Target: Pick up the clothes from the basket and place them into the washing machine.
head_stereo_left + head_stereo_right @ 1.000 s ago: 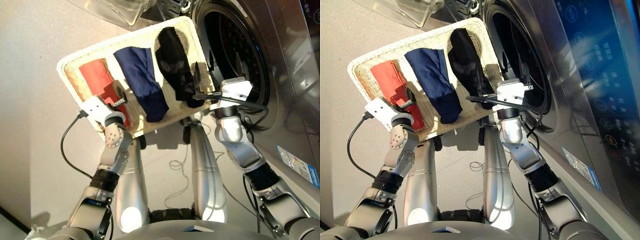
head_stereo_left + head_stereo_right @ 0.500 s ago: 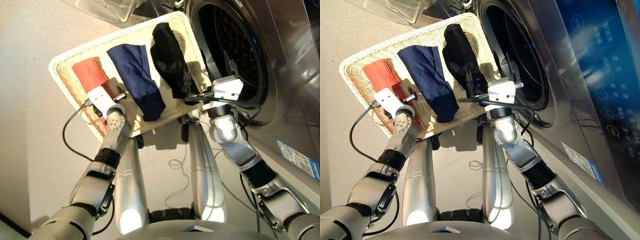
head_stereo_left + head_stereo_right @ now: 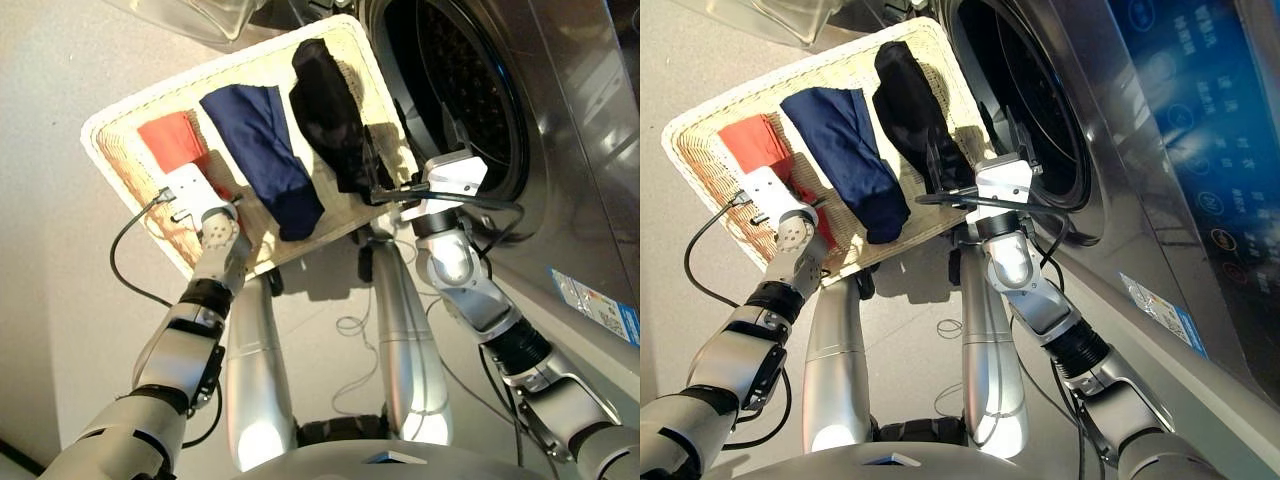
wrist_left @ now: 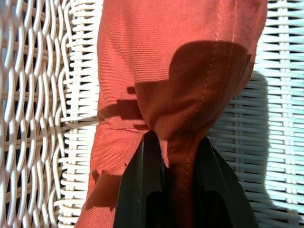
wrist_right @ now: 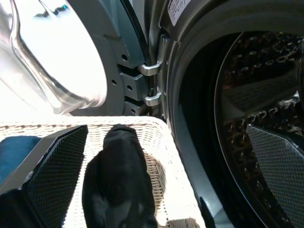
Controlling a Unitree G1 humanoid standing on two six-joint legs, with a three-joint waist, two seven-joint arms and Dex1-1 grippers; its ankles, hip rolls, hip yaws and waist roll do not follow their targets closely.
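The basket [image 3: 115,165] stands beside the washing machine, whose round drum hole [image 3: 460,90] is open. Three clothes lie side by side in it: coral-red [image 3: 168,140], navy blue [image 3: 262,155] and black [image 3: 322,105]. My left gripper [image 4: 175,137] is shut on a bunched fold at the near part of the coral-red garment [image 4: 180,57], down on the wicker. My right gripper [image 3: 970,150] hovers open over the near end of the black garment [image 5: 118,175], at the basket's corner beside the drum, with nothing in its grip.
The washer's open door with its clear glass bowl [image 3: 205,15] hangs past the basket's far edge. A blue sticker [image 3: 600,305] marks the grey front panel. A black cable [image 3: 125,265] loops from my left wrist, and a thin wire [image 3: 350,325] lies on the floor.
My left gripper has moved further along the coral-red garment and shut on it. The right gripper stays open near the black garment. The camera has shifted, so the basket sits further left.
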